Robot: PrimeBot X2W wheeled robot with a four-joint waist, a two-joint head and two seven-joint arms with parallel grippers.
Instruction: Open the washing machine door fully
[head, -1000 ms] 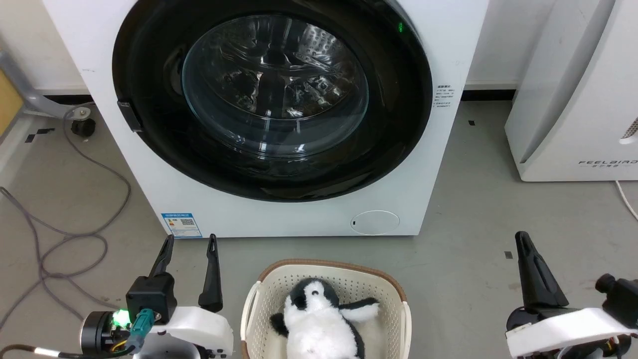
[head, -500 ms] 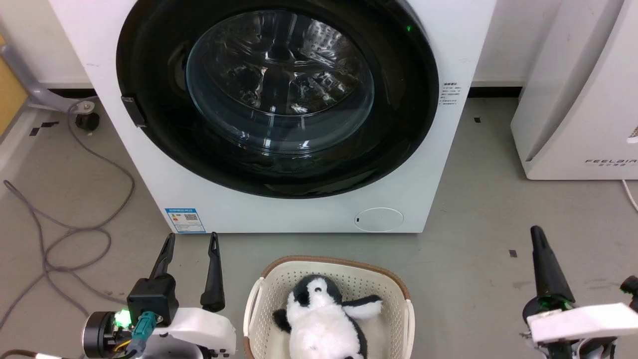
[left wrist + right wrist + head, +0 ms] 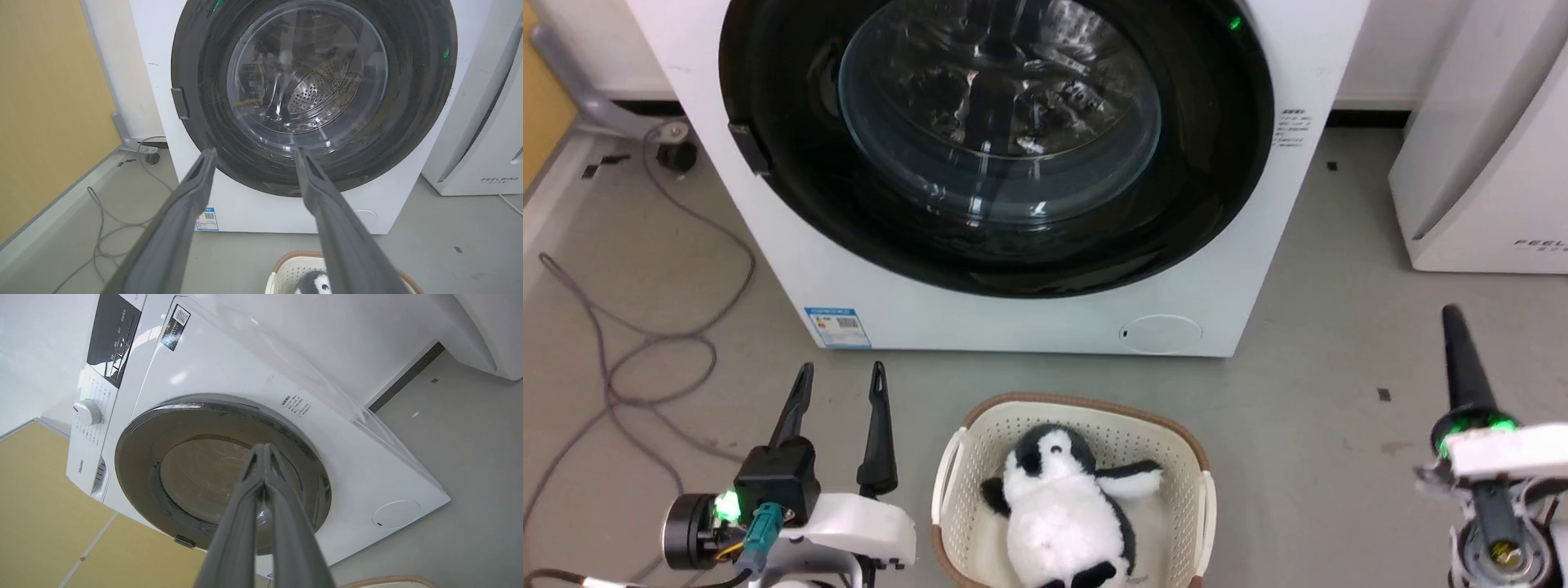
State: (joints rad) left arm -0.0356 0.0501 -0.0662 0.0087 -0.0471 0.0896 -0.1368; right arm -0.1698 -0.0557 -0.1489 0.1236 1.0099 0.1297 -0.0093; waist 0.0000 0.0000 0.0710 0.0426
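**Basket on the floor in front of the washer**

Head view: the washing machine door fills the upper centre of the frame. At lower centre, on the floor before it, a basket holds a toy penguin. The left end effector is just left of the basket and the right end effector is at far right. A cable loops at left, and a second appliance stands at upper right.

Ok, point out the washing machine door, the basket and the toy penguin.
washing machine door [image 3: 1005, 114]: head view, on the glass centre.
basket [image 3: 1131, 437]: head view, on its back wall.
toy penguin [image 3: 1058, 518]: head view, on its white belly.
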